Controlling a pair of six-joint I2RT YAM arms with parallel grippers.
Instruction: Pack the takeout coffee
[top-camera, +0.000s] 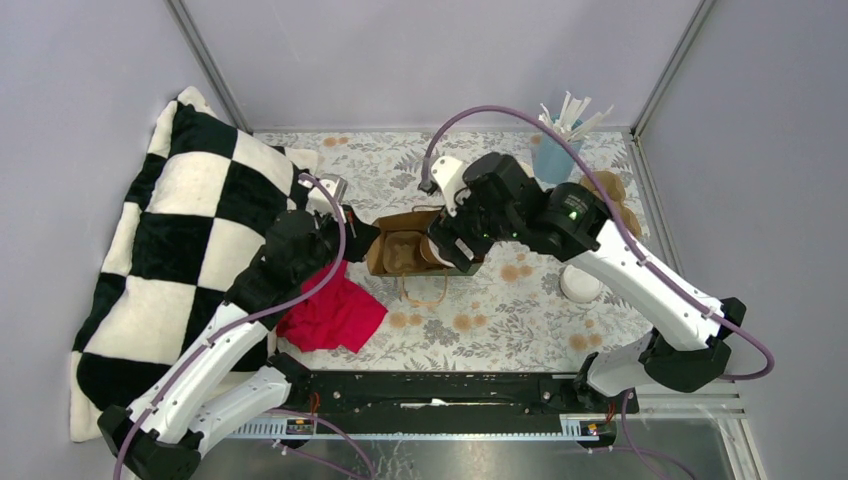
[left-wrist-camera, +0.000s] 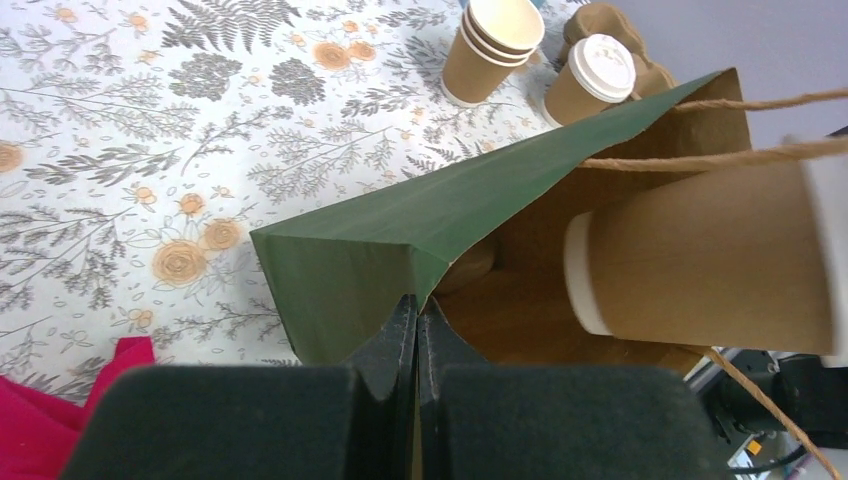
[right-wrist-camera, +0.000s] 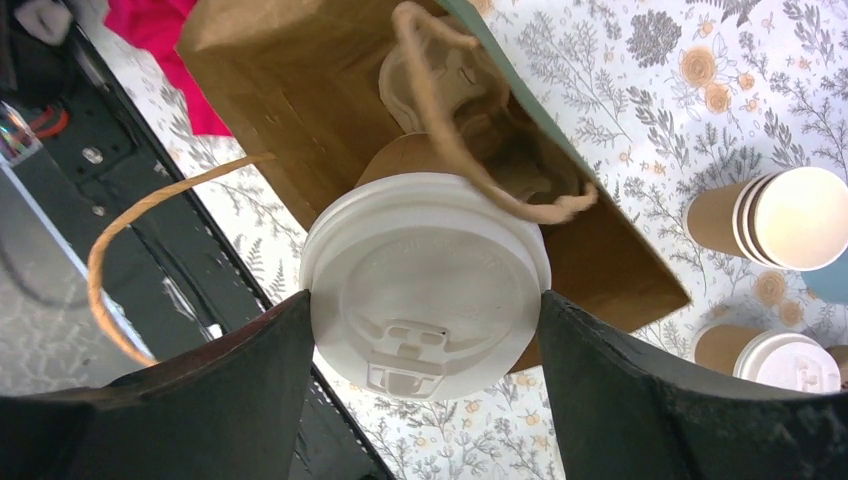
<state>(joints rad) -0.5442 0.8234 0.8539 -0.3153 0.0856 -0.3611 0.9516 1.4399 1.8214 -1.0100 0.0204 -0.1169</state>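
A green paper bag (left-wrist-camera: 390, 235) with a brown inside (right-wrist-camera: 270, 90) stands upright with its mouth open. My left gripper (left-wrist-camera: 417, 308) is shut on the rim of the bag's mouth (top-camera: 352, 236). A takeout coffee cup (left-wrist-camera: 700, 262), tan with a white lid (right-wrist-camera: 425, 285), hangs at the bag's mouth with its base pointing in. My right gripper (right-wrist-camera: 425, 300) is shut on it at the lid, one finger on each side. Deeper in the bag lies a tan pulp cup (right-wrist-camera: 440, 75) carrier. One more lidded cup (left-wrist-camera: 592, 80) stands on the table.
A stack of empty tan cups (left-wrist-camera: 495, 45) stands beside the lidded cup. A blue cup of white sticks (top-camera: 555, 150) is at the back right and a loose white lid (top-camera: 580, 284) at the right. A red cloth (top-camera: 335, 315) and a checkered cushion (top-camera: 190, 250) lie left.
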